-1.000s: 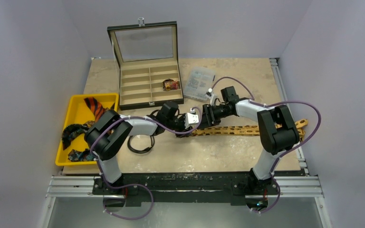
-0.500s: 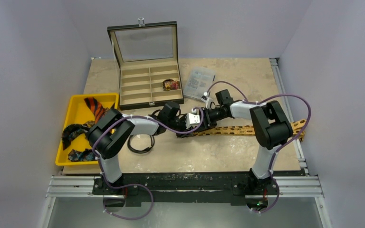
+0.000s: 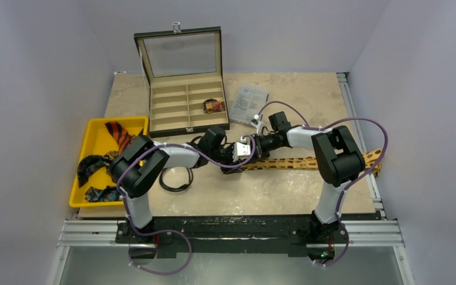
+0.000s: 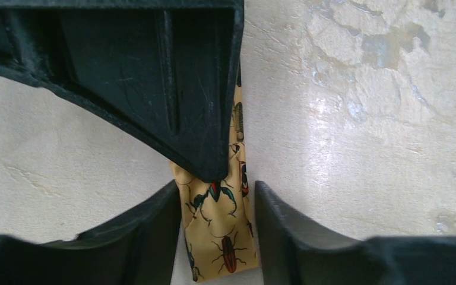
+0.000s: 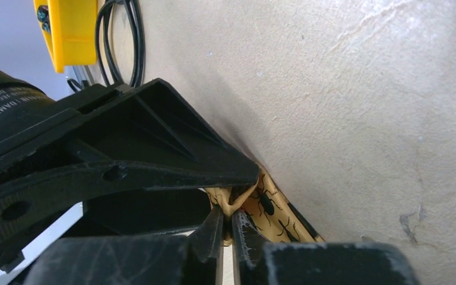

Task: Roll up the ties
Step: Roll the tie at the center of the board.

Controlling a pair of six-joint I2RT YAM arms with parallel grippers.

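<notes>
A tan-gold tie [image 3: 309,161] with dark beetle prints lies across the table from the centre to the right edge. At its left end both grippers meet. My right gripper [image 3: 253,155] is shut on a raised fold of this tie [image 5: 261,202], its fingertips [image 5: 214,231] pinched together on the cloth. My left gripper [image 4: 217,228] stands open, its two fingers [image 4: 154,231] on either side of the tie's narrow end [image 4: 219,237], with a sliver of table showing on the right side. More ties, one orange with black stripes [image 3: 119,133] and dark ones [image 3: 90,163], lie in the yellow tray.
The yellow tray [image 3: 98,148] sits at the left edge. An open wooden compartment box [image 3: 172,113] with a glass lid stands at the back, a rolled tie [image 3: 214,105] in one slot. A black cable loop [image 3: 175,178] lies by the left arm. A clear plastic compartment case lies behind the grippers.
My right gripper has closed onto the tie's fold after shifting left towards the left gripper. The left gripper has stayed at the tie's end.
</notes>
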